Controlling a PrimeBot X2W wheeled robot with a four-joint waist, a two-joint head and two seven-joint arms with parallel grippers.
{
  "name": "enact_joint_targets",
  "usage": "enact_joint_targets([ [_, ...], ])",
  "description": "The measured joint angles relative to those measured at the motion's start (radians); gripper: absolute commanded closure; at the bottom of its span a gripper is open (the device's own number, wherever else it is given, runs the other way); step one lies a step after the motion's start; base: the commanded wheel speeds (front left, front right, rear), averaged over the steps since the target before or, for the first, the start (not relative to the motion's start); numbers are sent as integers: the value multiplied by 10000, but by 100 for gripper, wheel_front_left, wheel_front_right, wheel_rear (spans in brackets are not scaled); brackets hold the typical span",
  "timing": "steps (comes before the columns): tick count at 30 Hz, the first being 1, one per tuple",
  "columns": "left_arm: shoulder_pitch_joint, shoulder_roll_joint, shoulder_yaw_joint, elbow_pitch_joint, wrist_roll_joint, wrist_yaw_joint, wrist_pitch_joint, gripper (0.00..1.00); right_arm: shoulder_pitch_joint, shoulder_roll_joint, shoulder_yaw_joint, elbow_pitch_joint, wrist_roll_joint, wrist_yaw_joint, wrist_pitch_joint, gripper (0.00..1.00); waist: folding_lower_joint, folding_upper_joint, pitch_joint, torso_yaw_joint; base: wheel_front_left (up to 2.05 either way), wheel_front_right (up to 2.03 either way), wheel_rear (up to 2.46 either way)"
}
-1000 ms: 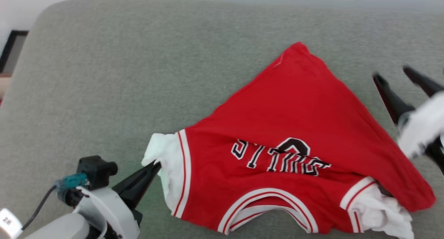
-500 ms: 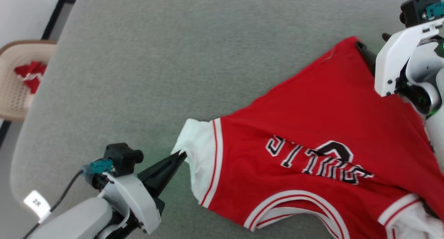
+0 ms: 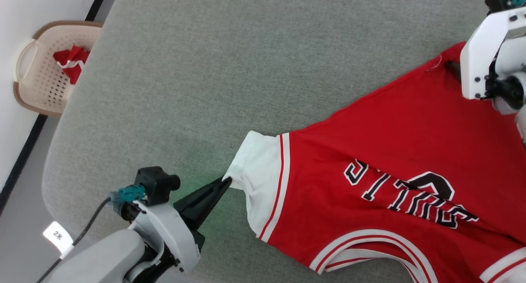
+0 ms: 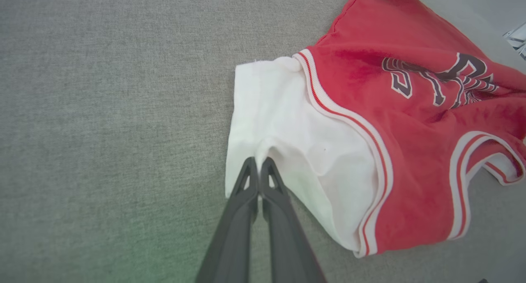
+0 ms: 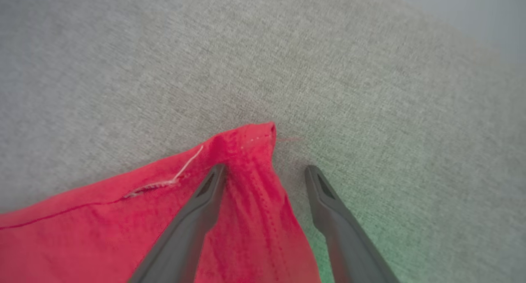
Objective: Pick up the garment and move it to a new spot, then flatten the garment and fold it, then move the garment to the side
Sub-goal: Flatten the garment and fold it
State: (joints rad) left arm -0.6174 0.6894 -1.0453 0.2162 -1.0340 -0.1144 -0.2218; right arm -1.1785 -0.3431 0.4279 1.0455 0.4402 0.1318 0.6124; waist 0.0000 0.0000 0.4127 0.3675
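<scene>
The garment (image 3: 370,135) was cut off by the head view's right and bottom edges, which clipped its collar (image 3: 361,250) and far sleeve (image 3: 505,266); in the left wrist view the far letters of its print (image 4: 444,81) were bunched in folds and unreadable; the right gripper (image 5: 266,169) was mostly hidden behind its white wrist housing (image 3: 476,57) in the head view; the sleeve edge nipped by the left gripper (image 4: 259,162) was hidden between its pressed-together fingers; a red cloth (image 3: 72,61) in the basket (image 3: 24,90) was too small to identify; the marking on a white tag (image 3: 57,235) was too small to read.
</scene>
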Motion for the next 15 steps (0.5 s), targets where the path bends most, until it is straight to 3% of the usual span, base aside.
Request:
enact_joint_targets([
  [1,-11,-17,-8,44,-10,-2,-19,100,-111,12,-2,144,13,0,144,56,0,0,23,15,0,0,0],
  [2,-25,-29,-15,84,-15,-6,-31,100,-221,25,33,249,21,0,291,100,0,0,38,22,0,0,0],
  [9,-198,140,132,211,-320,-44,88,100,-457,165,-40,696,56,2,50,100,0,0,-63,-223,0,0,0],
  [15,-1009,851,593,-50,-527,332,895,100,-499,161,-8,293,410,0,-600,100,0,0,-375,-602,0,0,0],
])
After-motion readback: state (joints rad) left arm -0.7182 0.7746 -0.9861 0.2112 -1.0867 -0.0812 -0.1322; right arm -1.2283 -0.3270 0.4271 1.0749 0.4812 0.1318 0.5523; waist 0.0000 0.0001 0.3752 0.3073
